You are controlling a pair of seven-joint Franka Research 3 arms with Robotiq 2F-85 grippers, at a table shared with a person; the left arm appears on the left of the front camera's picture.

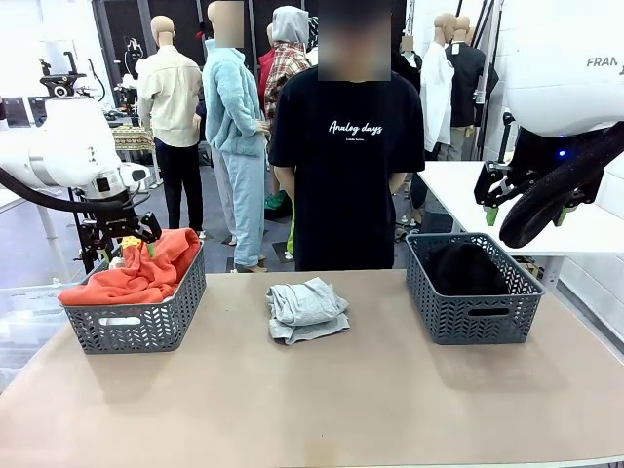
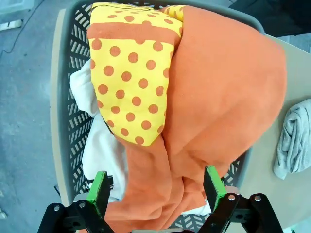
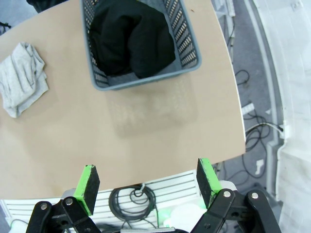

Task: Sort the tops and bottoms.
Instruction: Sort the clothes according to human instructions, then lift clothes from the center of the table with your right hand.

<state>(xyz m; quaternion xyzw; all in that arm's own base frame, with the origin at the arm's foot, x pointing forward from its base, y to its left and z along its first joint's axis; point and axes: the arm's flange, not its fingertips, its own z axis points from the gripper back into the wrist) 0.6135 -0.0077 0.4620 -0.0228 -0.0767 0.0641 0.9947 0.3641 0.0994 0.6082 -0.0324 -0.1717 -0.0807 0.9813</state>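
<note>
Surface [image 1: 390, 409]: light grey top [image 1: 307, 310] unsorted, centre.
Left pincer [image 2: 155, 180]: apart over orange top [image 2: 223, 97] in basket [image 1: 136, 327].
Right pincer [image 3: 147, 174]: apart, empty.
Next: likely grasp grey top.

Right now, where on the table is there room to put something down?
The wide strip of table along the robot's edge is bare. Also bare: between the left basket and the grey top, and between it and the right basket. The left basket is heaped with the orange top; the right holds black clothes.

Top [image 1: 308, 310] between left basket [image 1: 136, 327], right basket [image 1: 475, 322]
</note>
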